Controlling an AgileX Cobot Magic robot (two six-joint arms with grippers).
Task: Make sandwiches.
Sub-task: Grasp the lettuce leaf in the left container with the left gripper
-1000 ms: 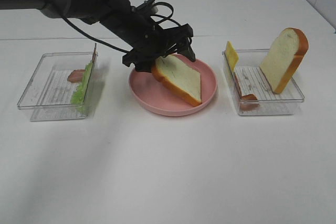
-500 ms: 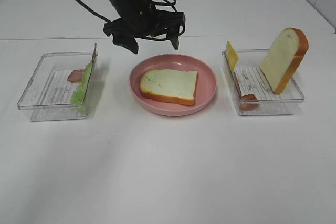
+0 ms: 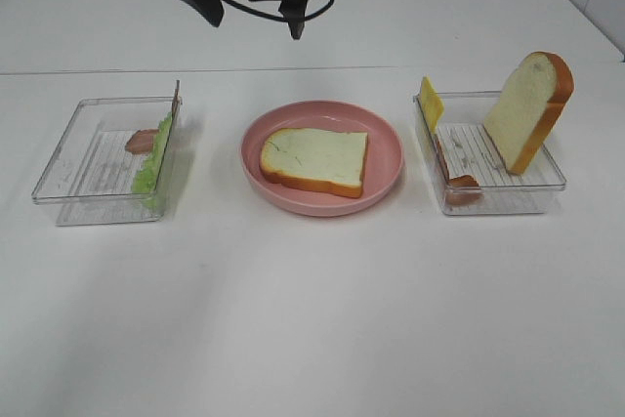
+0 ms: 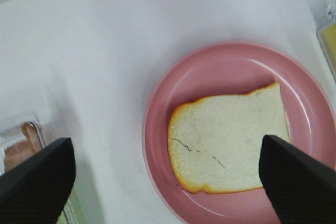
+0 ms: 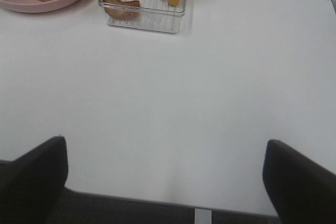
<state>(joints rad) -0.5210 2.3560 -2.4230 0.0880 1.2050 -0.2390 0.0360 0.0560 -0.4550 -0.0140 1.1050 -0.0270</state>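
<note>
The left gripper (image 3: 254, 22) hung high over the far side of the table (image 3: 312, 319), its jaws spread wide with nothing between them; a second earlier it had been down at the pink plate (image 3: 322, 208) with a bread slice (image 3: 314, 160) tilted on edge in its grasp, and since then it had let go and lifted clear. The slice now lay flat in the plate, crust all round and white face up, touching nothing but the plate; the wrist view looked straight down on it between the two dark fingers.

The right gripper (image 5: 165, 182) was likewise wide open and empty, hovering over bare table well apart from the right tray (image 3: 547, 187); the high camera did not show it.

By my reading the base of the first sandwich was laid and the release was clean; no filling was on it yet. The lettuce (image 3: 151, 168) stood against the wall of the left tray (image 3: 59, 192) with a bacon strip (image 3: 142, 141) beside it; the cheese square (image 3: 430, 102), another bacon strip (image 3: 459, 183) and the second bread slice (image 3: 527, 109) leaned upright in the right tray. A filling probably came next; the lettuce lay on the freed arm's side, so it seemed the likely pick.
</note>
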